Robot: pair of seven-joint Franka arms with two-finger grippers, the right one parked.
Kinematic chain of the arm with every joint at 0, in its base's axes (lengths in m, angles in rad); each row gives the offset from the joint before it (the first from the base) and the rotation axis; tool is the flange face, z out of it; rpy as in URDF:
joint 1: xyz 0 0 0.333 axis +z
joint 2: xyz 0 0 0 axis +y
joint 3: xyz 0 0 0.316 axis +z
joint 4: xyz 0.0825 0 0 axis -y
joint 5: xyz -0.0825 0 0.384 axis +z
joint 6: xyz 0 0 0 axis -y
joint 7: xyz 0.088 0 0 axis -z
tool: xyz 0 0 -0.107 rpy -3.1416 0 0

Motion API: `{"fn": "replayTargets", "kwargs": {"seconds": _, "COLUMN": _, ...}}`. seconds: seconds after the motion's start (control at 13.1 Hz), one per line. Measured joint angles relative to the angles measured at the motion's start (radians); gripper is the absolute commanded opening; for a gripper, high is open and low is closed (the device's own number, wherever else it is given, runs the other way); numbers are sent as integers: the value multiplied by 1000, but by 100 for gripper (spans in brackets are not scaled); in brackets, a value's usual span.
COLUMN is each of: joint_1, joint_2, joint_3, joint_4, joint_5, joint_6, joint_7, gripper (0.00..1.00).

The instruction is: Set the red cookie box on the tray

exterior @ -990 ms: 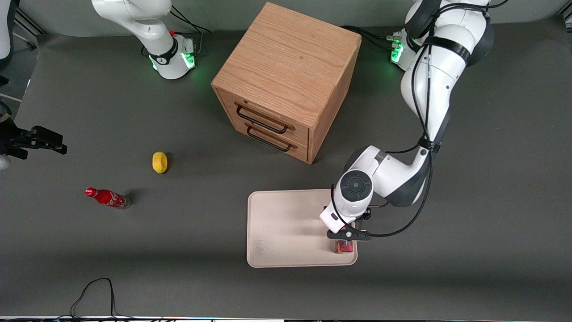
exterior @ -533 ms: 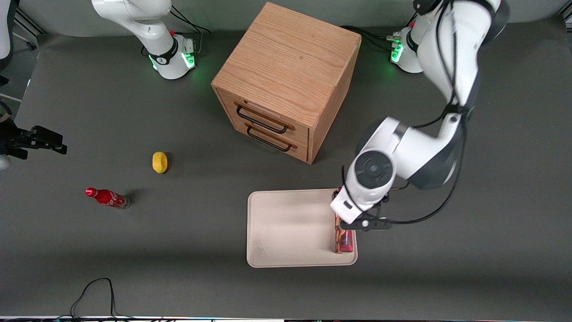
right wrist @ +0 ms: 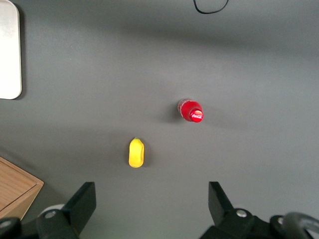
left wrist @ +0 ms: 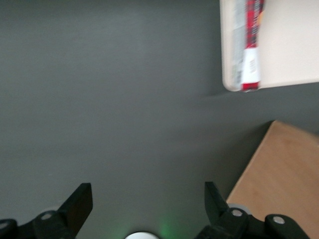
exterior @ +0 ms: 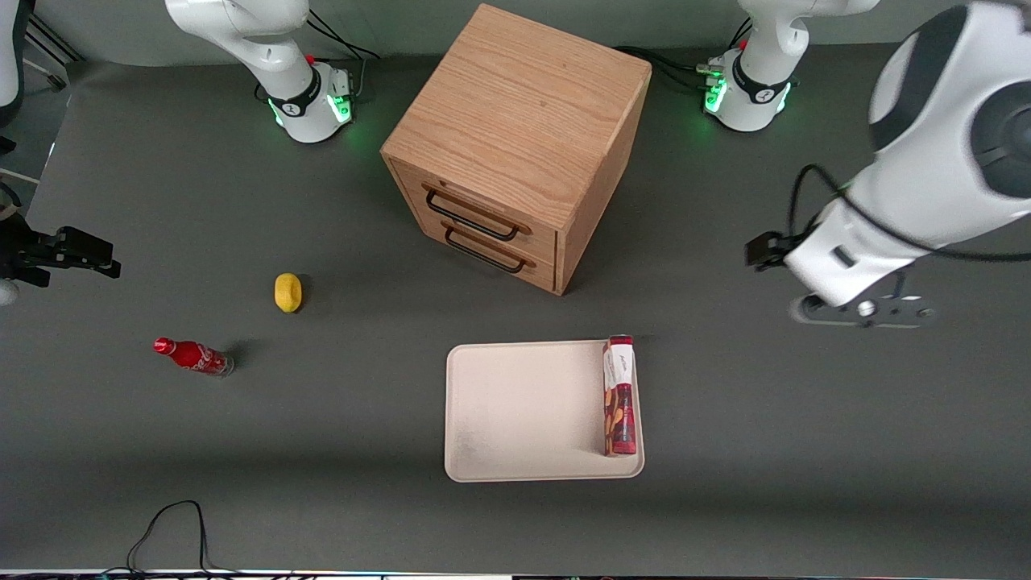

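The red cookie box (exterior: 619, 396) lies flat in the cream-white tray (exterior: 515, 419), along the tray's short rim toward the working arm's end of the table, white end panel pointing at the cabinet. The left wrist view shows the same red cookie box (left wrist: 251, 45) inside the tray (left wrist: 294, 45). My gripper (exterior: 858, 310) hangs high above bare table, well off the tray toward the working arm's end. In the left wrist view the gripper (left wrist: 147, 191) is open, its two black fingers (left wrist: 79, 201) spread wide over the grey surface with nothing between them.
A wooden drawer cabinet (exterior: 515, 145) with two black handles stands farther from the front camera than the tray. A yellow object (exterior: 287, 292) and a small red soda bottle (exterior: 193, 356) lie toward the parked arm's end. A black cable (exterior: 173, 524) loops near the front edge.
My gripper was down on the cookie box in the tray; it has let go, risen and swung away toward the working arm's end. The box stays in the tray.
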Motion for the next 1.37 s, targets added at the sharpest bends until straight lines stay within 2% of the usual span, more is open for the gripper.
{"fn": "replayTargets", "kwargs": {"seconds": 0.3, "joint_1": 168, "joint_2": -189, "joint_3": 8, "joint_4": -202, "joint_5": -27, "joint_6": 25, "joint_7": 134, "gripper": 100}}
{"fn": "replayTargets", "kwargs": {"seconds": 0.61, "joint_1": 230, "joint_2": -312, "joint_3": 10, "joint_4": -398, "joint_5": -91, "joint_6": 161, "joint_7": 139, "gripper": 100}}
{"fn": "replayTargets", "kwargs": {"seconds": 1.07, "joint_1": 233, "joint_2": -335, "joint_3": 14, "joint_4": -419, "joint_5": -103, "joint_6": 194, "joint_7": 138, "gripper": 100}}
{"fn": "replayTargets", "kwargs": {"seconds": 1.14, "joint_1": 214, "joint_2": -335, "joint_3": 40, "joint_4": -419, "joint_5": -106, "joint_6": 201, "joint_7": 138, "gripper": 100}}
{"fn": "replayTargets", "kwargs": {"seconds": 1.37, "joint_1": 69, "joint_2": -335, "joint_3": 204, "joint_4": -419, "joint_5": -108, "joint_6": 231, "joint_7": 140, "gripper": 100}}
